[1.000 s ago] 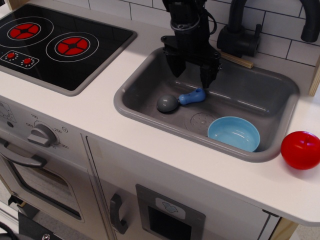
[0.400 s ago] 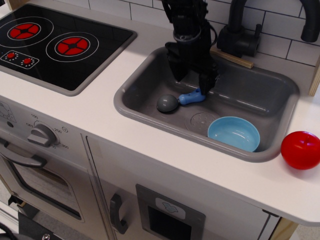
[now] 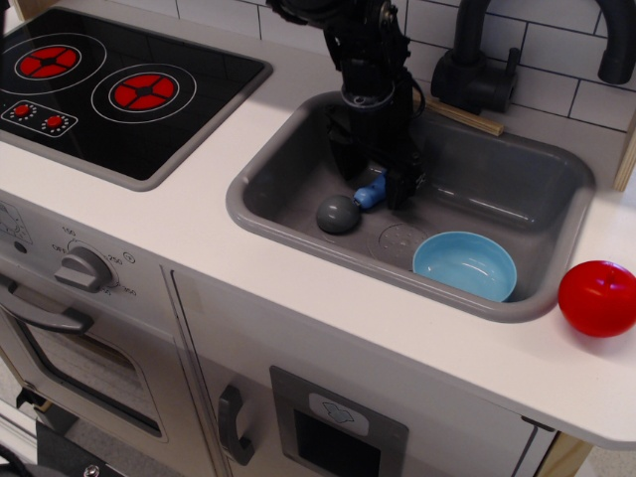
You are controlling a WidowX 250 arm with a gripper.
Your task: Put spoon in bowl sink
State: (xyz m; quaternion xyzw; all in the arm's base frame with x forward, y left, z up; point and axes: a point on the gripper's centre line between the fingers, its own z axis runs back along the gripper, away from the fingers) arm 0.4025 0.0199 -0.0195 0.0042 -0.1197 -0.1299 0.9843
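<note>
- Spoon [image 3: 350, 206] lies on the floor of the sink [image 3: 260, 214], toward its left half, dark round head at the near-left end and blue handle running away to the far right
- Bowl [image 3: 464, 265] sits nearest of the task's things, in the sink's near-right corner, well apart from the spoon head, open side up and with nothing in it
- Between the two, the moulded drain shows bare on the sink floor, so the carry, as I judge it, runs right and a little nearer from the handle
- Gripper [image 3: 375, 185] stands farther back, straight over the handle end, fingers pointing down and spread, one on each side of the blue handle; whether either finger touches it I cannot tell
- Spoon's long axis crosses the gap between the fingers, so pressing them together should pinch the handle across its width, the head sticking out near-left
- Bench [image 3: 189, 214] around the basin carries a red ball [image 3: 597, 297] at the right, beyond the bowl, clear of the path
</note>
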